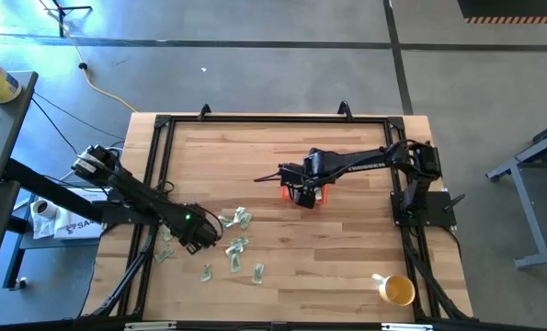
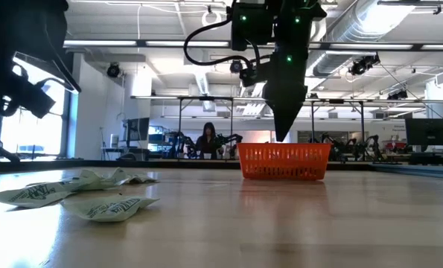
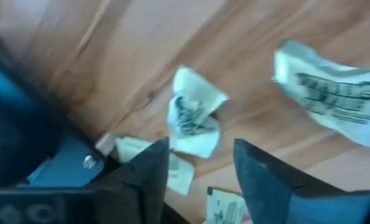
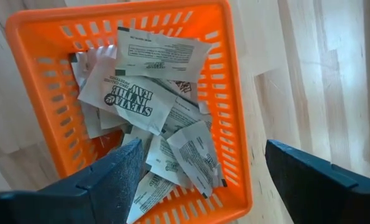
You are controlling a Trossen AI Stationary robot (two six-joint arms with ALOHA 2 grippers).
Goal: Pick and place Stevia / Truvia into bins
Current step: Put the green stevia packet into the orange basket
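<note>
Stevia sachets (image 4: 148, 99) fill the orange basket (image 4: 234, 112) under the spread right gripper (image 4: 200, 171) — left gripper (image 3: 200, 165) likewise parted.

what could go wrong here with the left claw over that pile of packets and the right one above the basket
The left claw is open over crumpled, overlapping sachets; it could pinch two at once or slip off a curled edge. Some sachets lie near the table frame and could get pushed off. The right claw hangs open above the orange basket, which is light enough to be nudged.

Basket (image 1: 302, 193) at mid-table (image 1: 347, 267), sachets (image 4: 141, 99) piled inside. Loose sachets (image 1: 238, 244) lie scattered left of it; cup (image 1: 397, 291) near the right front corner.
</note>
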